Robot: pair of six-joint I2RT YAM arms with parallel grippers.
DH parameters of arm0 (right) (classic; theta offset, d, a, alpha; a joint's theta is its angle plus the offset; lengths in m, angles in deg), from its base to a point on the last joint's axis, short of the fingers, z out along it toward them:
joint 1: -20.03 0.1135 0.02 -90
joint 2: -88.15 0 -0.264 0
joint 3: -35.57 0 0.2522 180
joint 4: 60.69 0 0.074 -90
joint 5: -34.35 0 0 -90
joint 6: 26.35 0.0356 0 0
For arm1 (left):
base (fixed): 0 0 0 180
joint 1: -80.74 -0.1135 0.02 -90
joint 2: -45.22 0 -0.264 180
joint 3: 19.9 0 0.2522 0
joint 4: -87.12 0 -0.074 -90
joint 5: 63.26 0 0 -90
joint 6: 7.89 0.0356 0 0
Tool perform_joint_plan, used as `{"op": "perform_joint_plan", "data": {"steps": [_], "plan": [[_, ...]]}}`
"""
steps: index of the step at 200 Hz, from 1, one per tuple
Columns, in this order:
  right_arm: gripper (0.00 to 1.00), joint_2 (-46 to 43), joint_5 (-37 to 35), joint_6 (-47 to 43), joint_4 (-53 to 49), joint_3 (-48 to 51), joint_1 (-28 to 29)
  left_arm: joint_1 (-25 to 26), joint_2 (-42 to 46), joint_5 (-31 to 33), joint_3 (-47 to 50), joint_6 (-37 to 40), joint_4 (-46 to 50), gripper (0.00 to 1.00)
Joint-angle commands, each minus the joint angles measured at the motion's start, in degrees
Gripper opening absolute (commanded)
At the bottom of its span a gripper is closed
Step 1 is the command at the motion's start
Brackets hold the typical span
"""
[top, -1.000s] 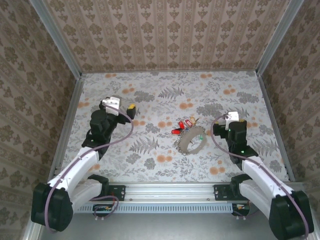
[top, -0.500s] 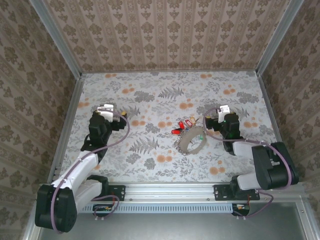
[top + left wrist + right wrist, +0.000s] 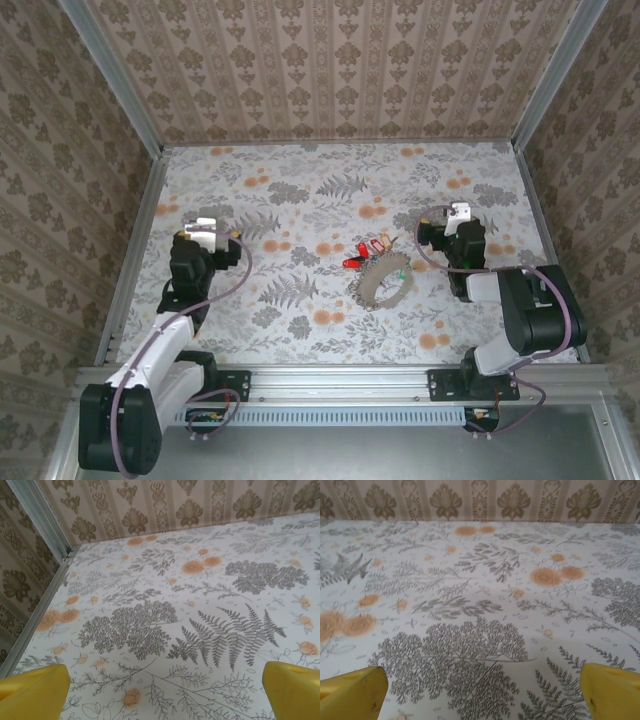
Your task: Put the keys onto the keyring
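Drawing back, I judge; nothing grasped yet. Left jaws apart, right jaws apart, both over bare bench (image 3: pixel 300 195). Keys (image 3: pixel 362 252) mid-frame, keyring (image 3: pixel 383 285) just below them. Next: I steer right jaws leftward to ring.

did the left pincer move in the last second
Yes. In the top view the left pincer has swung left, away from the keyring and closer to the left rail.
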Motion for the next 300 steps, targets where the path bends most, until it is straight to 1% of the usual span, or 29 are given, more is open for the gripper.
{"op": "perform_joint_plan", "data": {"steps": [1,24,40,48,59,73,96,104,111,118,127,147,160,168,174,178,180,187,198,209,216,300], "plan": [[1.0,0.0,-1.3,1.6,-1.6,-0.4,-0.2,-1.4,-3.1,-3.0,1.5,2.1,-4.1,1.0],[1.0,-0.1,-1.3,1.6,-1.8,-0.5,-0.1,-2.0,-8.9,-5.2,2.4,3.2,-10.1,1.0],[1.0,-0.1,-1.3,1.6,-1.8,-0.5,-0.1,-2.1,-13.3,-8.2,3.0,4.8,-16.1,1.0],[0.99,0.0,-1.3,1.6,-1.6,-0.5,-0.1,-2.1,-14.8,-10.0,2.7,5.8,-17.6,1.0],[1.0,0.0,-1.3,1.5,-1.7,-0.5,-0.1,-2.1,-17.2,-12.1,3.4,7.1,-23.7,1.0],[1.0,0.0,-1.4,1.6,-1.6,-0.5,-0.1,-2.5,-21.2,-12.3,3.7,7.2,-30.2,1.0],[1.0,-0.1,-1.4,1.5,-1.7,-0.5,0.0,-2.9,-28.3,-13.2,1.9,8.0,-33.8,1.0],[1.0,0.0,-1.4,1.5,-1.7,-0.5,-0.1,-3.6,-28.9,-13.6,2.0,7.3,-34.7,1.0],[1.0,0.0,-1.4,1.5,-1.7,-0.5,0.0,-4.8,-28.4,-15.4,2.3,6.6,-34.2,1.0],[1.0,-0.1,-1.4,1.5,-1.7,-0.5,0.0,-5.6,-29.4,-17.8,2.8,6.4,-36.6,1.0],[1.0,-0.1,-1.4,1.5,-1.7,-0.5,0.0,-6.4,-30.8,-18.6,3.3,5.7,-39.2,1.0],[1.0,0.0,-1.4,1.5,-1.8,-0.5,0.0,-7.3,-30.7,-19.3,2.8,4.8,-38.1,1.0],[1.0,-0.1,-1.4,1.5,-1.8,-0.5,-0.1,-7.4,-31.6,-17.5,1.8,4.1,-36.6,1.0],[1.0,-0.1,-1.4,1.5,-1.8,-0.5,0.0,-7.6,-34.5,-18.3,1.0,4.2,-37.9,1.0],[1.0,-0.1,-1.3,1.5,-1.8,-0.5,0.0,-8.1,-37.2,-18.8,0.6,3.8,-41.8,1.0],[1.0,0.0,-1.4,1.5,-1.8,-0.5,0.0,-8.9,-36.8,-18.7,0.2,2.9,-40.6,1.0],[1.0,0.0,-1.4,1.5,-1.8,-0.5,0.0,-9.3,-36.1,-18.5,-0.3,2.2,-37.9,1.0],[1.0,-0.1,-1.4,1.5,-1.8,-0.5,0.0,-10.0,-35.1,-17.2,-2.3,0.6,-32.3,1.0],[0.99,0.0,-1.4,1.5,-1.8,-0.6,0.0,-9.9,-36.5,-15.2,-4.6,0.2,-30.5,1.0],[1.0,0.0,-1.4,1.5,-1.8,-0.6,0.0,-8.8,-36.2,-10.3,-5.0,-0.3,-28.9,1.0],[0.99,-0.1,-1.4,1.5,-1.8,-0.5,0.0,-8.2,-36.3,-8.8,-5.0,-0.2,-29.2,1.0],[0.99,0.0,-1.4,1.5,-1.9,-0.6,0.0,-7.9,-36.1,-7.8,-5.1,-0.1,-28.7,1.0]]}}
